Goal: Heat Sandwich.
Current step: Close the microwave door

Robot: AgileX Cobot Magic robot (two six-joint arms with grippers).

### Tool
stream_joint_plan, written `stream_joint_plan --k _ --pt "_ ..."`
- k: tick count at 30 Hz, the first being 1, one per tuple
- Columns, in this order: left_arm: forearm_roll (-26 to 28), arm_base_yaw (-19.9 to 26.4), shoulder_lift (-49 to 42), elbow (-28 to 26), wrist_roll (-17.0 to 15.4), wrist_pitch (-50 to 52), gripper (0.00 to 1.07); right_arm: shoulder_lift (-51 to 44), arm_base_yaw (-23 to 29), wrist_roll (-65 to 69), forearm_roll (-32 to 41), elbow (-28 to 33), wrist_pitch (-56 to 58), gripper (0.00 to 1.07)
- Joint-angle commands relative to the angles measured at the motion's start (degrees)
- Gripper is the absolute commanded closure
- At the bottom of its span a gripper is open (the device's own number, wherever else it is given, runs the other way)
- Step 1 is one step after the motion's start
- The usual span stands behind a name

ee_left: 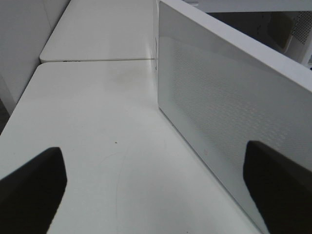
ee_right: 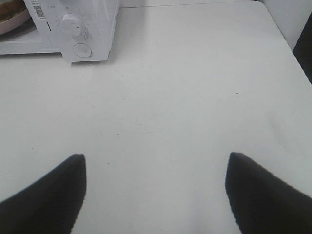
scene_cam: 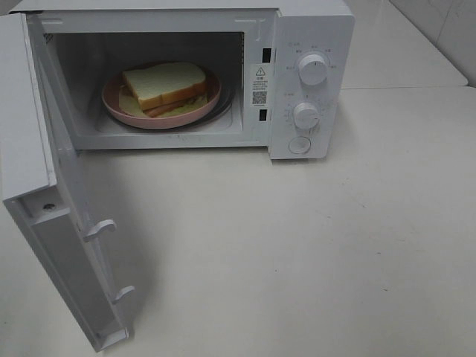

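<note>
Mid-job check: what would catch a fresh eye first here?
The white box-shaped microwave oven stands at the back of the white table, its door swung wide open on the left. Inside, the stacked white-bread sandwich lies on a round pink plate.

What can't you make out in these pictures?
Sandwich filling, exterior high view: mostly covered by the top slice.
Knob labels, exterior high view: too small to read.
Pink plate, right wrist view: cut off by the frame edge.
Sandwich, left wrist view: hidden behind the open door.
</note>
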State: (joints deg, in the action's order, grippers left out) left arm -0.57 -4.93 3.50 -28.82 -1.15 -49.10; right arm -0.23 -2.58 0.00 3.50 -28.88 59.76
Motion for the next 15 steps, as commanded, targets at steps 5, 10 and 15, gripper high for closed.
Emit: stream_joint_plan --k 5,10,15 --pt "-5.8 -0.2 8.2 0.8 -0.1 5.8 0.58 -1.5 -0.1 -0.6 0.1 0.2 -0.3 0.31" --pt "-6.6 -0.2 16.0 0.8 -0.1 10.7 1.0 -1.5 -0.1 -0.6 0.1 0.2 -0.3 0.31" --pt "-6.6 -0.2 24.2 3.2 0.0 22.2 1.07 -1.5 -0.1 -0.6 0.1 0.2 -0.3 0.31"
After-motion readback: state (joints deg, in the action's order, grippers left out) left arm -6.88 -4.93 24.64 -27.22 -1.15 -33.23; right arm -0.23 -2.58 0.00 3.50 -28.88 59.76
